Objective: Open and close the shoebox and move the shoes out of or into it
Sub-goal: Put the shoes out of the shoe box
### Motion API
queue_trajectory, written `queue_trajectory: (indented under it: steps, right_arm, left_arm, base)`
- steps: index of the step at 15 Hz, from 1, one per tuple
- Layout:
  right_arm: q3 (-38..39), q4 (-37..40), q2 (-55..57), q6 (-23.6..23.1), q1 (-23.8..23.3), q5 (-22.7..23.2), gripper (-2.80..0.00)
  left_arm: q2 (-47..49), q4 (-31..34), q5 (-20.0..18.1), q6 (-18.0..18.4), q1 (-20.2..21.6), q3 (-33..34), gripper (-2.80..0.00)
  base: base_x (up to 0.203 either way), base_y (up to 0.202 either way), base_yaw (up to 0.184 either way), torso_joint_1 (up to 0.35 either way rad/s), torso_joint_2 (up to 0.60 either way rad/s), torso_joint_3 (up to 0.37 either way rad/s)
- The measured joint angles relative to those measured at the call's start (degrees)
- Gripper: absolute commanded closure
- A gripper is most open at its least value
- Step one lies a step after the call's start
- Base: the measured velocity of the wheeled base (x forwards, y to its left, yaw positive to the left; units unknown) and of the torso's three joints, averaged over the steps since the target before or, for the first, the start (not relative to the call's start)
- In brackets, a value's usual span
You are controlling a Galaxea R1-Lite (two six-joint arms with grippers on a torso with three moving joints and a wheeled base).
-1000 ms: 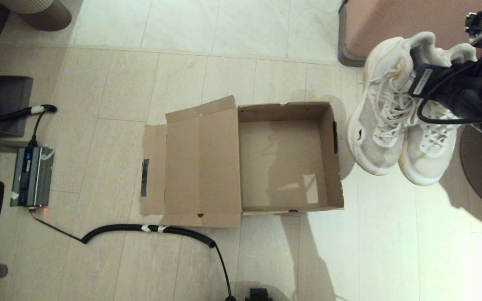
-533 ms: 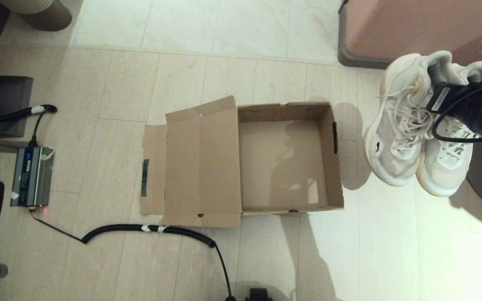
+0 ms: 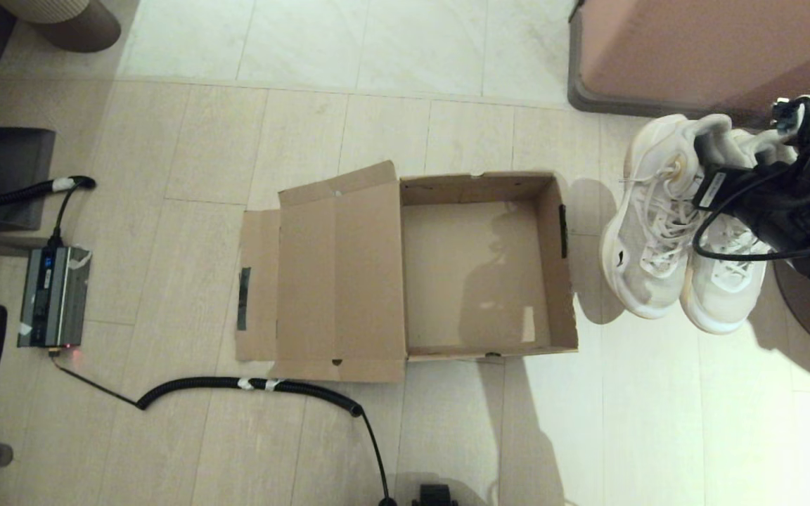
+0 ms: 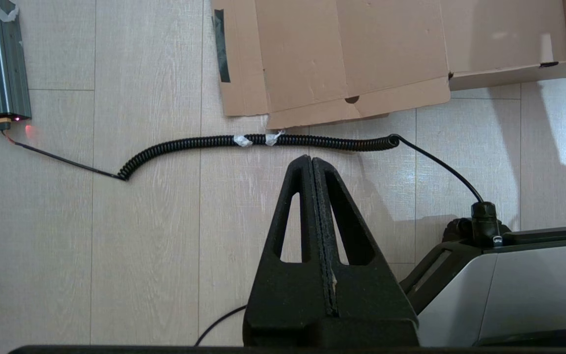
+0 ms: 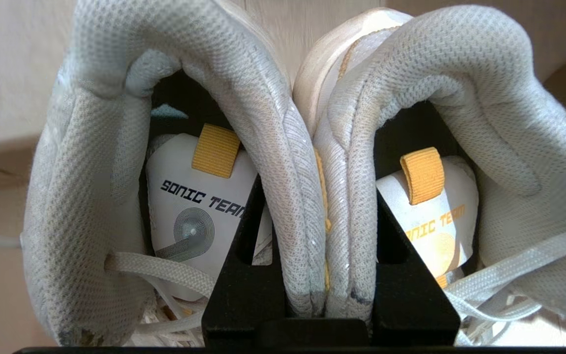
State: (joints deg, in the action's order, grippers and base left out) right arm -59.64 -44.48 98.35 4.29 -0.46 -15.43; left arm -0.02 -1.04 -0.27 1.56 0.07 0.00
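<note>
Shoebox sits open on the floor, its lid flat toward 9 o'clock; one curly black cable lies at its 7 o'clock. Only the left wrist view shows the left tool, pressed together. At 3 o'clock, the right tool pinches two shoes by their touching inner collars, hanging toes down.
</note>
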Motion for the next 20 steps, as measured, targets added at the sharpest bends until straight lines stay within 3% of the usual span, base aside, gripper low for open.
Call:
queue_trajectory:
  steps: [8,14,20]
  right_arm:
    - [-0.5,-0.3,5.0,0.0,-1.3,1.9,0.00]
    - [-0.5,-8.4,10.2,-1.9,-1.6,2.6,0.00]
    - [-0.5,-9.3,14.1,-1.8,-1.6,3.3,0.00]
  left_arm:
    - [0.0,0.0,0.0,0.0,0.0,0.0,0.00]
    - [0.0,0.0,0.0,0.0,0.0,0.0,0.00]
    - [0.0,0.0,0.0,0.0,0.0,0.0,0.00]
  base:
    - [0.000,0.000,0.000,0.000,0.00,0.000]
    - [0.000,0.000,0.000,0.000,0.00,0.000]
    - [0.000,0.000,0.000,0.000,0.00,0.000]
